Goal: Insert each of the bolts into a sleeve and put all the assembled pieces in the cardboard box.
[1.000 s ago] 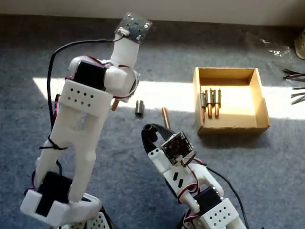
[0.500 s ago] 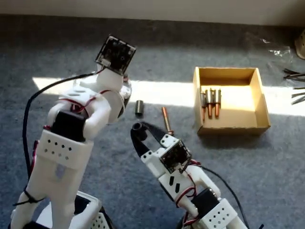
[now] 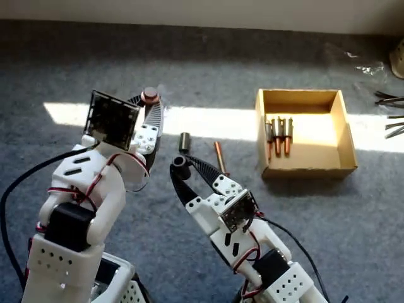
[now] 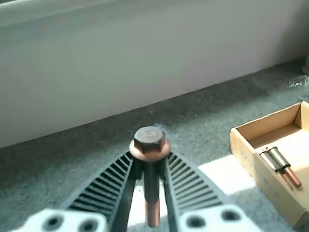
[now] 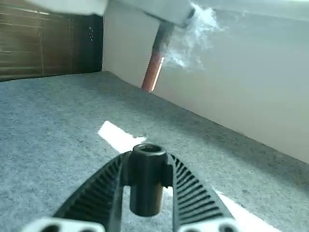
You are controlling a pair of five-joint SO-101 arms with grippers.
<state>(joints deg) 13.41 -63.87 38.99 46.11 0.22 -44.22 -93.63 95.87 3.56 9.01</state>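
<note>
— Left gripper [image 4: 150,159] is clamped on a bolt [image 4: 150,144], and right gripper [image 5: 145,166] is pinching a sleeve [image 5: 145,186] with its bore open. The two are apart.

— Risk: a tilted shank could catch the rim and jam. A spare bolt [image 3: 219,156] and spare sleeve [image 3: 184,142] lie near the cardboard box [image 3: 300,95].

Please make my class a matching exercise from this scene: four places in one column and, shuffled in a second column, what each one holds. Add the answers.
Column 1
1. left pincer
2. right pincer
3. cardboard box
4. carpet

Column 2
a. assembled pieces
b. a dark sleeve, gripped
c. a loose bolt and a loose sleeve, lying apart
d. a copper bolt, gripped by its shaft

Pairs: 1-d, 2-b, 3-a, 4-c
</note>
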